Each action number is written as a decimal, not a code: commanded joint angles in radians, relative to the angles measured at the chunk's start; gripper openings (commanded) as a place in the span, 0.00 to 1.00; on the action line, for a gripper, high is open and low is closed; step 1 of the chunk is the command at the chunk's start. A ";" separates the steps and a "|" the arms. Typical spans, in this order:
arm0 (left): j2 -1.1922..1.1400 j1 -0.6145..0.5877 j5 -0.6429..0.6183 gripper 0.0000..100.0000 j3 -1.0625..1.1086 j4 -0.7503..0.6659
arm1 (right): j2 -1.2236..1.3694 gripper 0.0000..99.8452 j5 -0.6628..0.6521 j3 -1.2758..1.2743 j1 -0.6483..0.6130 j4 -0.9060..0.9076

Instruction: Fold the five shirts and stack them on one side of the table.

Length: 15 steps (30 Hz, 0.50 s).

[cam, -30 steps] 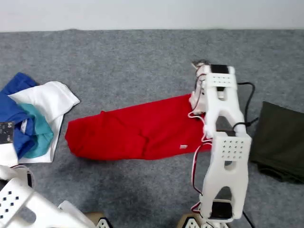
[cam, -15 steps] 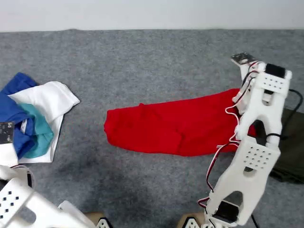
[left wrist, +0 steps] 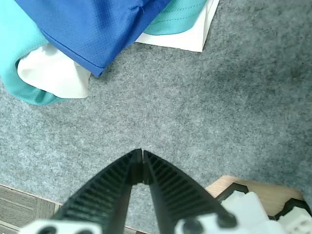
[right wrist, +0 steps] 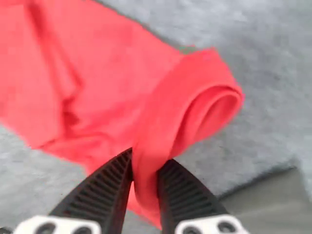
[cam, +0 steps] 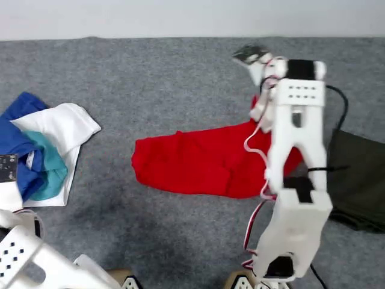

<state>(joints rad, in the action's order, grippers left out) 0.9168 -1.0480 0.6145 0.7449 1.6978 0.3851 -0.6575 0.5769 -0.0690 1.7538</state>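
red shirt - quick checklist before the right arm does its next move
1. Grip: ok. The right gripper is pinched shut on a fold of the red shirt.
2. Shirt lying flat: not ok. It is creased, and rolled over at the held end.
3. Red shirt clear of the dark shirt: cannot tell. The right arm hides where they come close.
4. Left gripper out of the way: ok. It is shut, empty, over bare table beside the heap of shirts.
5. Heap folded: not ok. Blue, teal and white lie loose and tangled.
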 commanded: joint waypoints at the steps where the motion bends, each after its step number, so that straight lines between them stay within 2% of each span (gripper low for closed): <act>1: 0.012 0.005 0.005 0.01 -0.033 0.005 | -0.145 0.01 0.052 -0.089 -0.127 0.041; 8: 0.012 -0.003 0.005 0.01 -0.028 0.011 | -0.094 0.01 0.137 -0.106 -0.378 -0.016; 15: 0.012 0.003 0.008 0.01 -0.036 0.005 | 0.021 0.01 0.166 -0.106 -0.529 -0.168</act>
<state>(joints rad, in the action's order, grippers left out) 0.9168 -1.0480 0.6145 0.7449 1.6978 0.3974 -0.5040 0.4634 -0.5478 1.6402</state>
